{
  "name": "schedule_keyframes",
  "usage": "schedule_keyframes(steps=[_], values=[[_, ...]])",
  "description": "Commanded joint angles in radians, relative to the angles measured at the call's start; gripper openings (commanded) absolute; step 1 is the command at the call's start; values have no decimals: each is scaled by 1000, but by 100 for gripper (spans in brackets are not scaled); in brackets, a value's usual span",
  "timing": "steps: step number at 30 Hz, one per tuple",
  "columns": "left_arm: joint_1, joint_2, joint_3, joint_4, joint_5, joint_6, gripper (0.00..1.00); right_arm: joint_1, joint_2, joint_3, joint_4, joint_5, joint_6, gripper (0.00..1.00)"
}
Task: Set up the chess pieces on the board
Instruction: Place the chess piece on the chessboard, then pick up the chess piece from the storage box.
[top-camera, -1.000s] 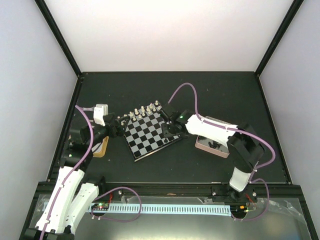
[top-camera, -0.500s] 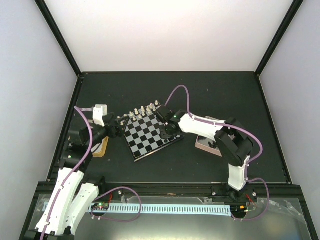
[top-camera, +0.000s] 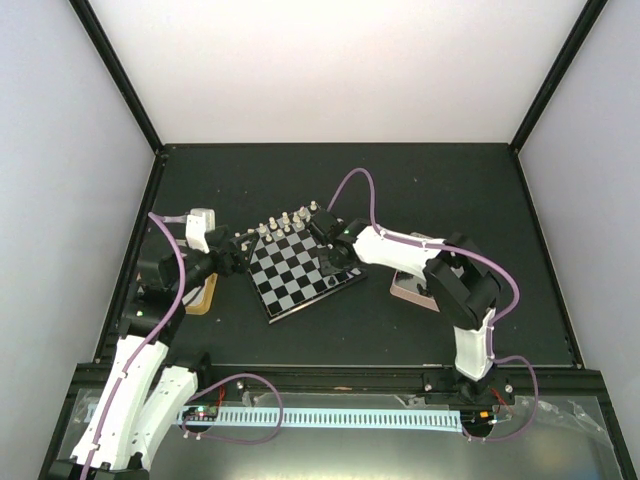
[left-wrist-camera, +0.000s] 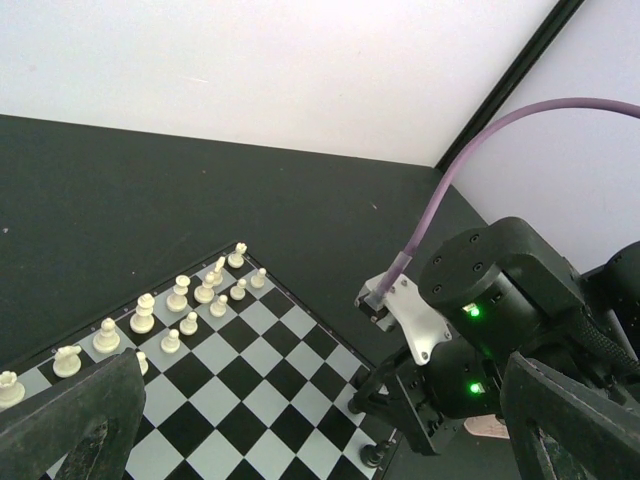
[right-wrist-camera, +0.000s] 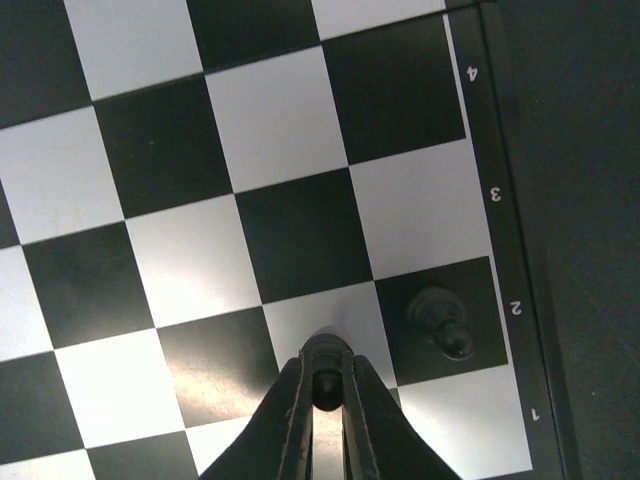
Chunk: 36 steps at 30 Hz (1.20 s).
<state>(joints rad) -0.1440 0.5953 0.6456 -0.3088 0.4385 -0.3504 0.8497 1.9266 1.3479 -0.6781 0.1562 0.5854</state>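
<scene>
The board (top-camera: 296, 268) lies tilted at mid-table, with white chess pieces (top-camera: 290, 221) lined along its far edge. My right gripper (right-wrist-camera: 323, 388) is shut on a small black pawn (right-wrist-camera: 324, 372), which stands over a white square near the board's numbered edge. A second black pawn (right-wrist-camera: 441, 321) stands free one square to the right. From above, that gripper (top-camera: 329, 268) is at the board's right edge. The left wrist view shows the white pieces (left-wrist-camera: 178, 301), the right gripper's fingers (left-wrist-camera: 395, 392) and the free pawn (left-wrist-camera: 372, 455). My left gripper (top-camera: 240, 259) hangs open at the board's left corner, holding nothing.
A pink-rimmed tray (top-camera: 408, 291) sits under the right arm, right of the board. A tan-rimmed tray (top-camera: 201, 299) lies by the left arm. The right arm's purple cable (top-camera: 350, 190) loops over the board's far corner. White walls edge the table.
The right arm has swung left and its gripper has shifted a little along the board's right edge, still on the pawn. The left arm has not moved.
</scene>
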Motion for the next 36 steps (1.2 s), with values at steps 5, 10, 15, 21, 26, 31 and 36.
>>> schedule_keyframes(steps=[5,10,15,21,26,31,36], values=[[9,-3,23,-8,3,5,99,4,2,35,-2,-9,12,23],[9,0,24,-10,4,5,99,1,-84,31,-14,5,27,27],[8,-3,25,-10,3,9,99,-24,-225,-31,-11,56,54,28],[8,-4,26,-6,-2,10,99,-137,-464,-218,-32,165,110,28],[6,19,34,38,9,-15,99,-343,-697,-459,-34,160,100,35],[-10,31,39,53,7,-21,99,-477,-772,-596,2,91,50,41],[-17,40,49,54,13,-34,99,-515,-687,-629,49,21,40,39]])
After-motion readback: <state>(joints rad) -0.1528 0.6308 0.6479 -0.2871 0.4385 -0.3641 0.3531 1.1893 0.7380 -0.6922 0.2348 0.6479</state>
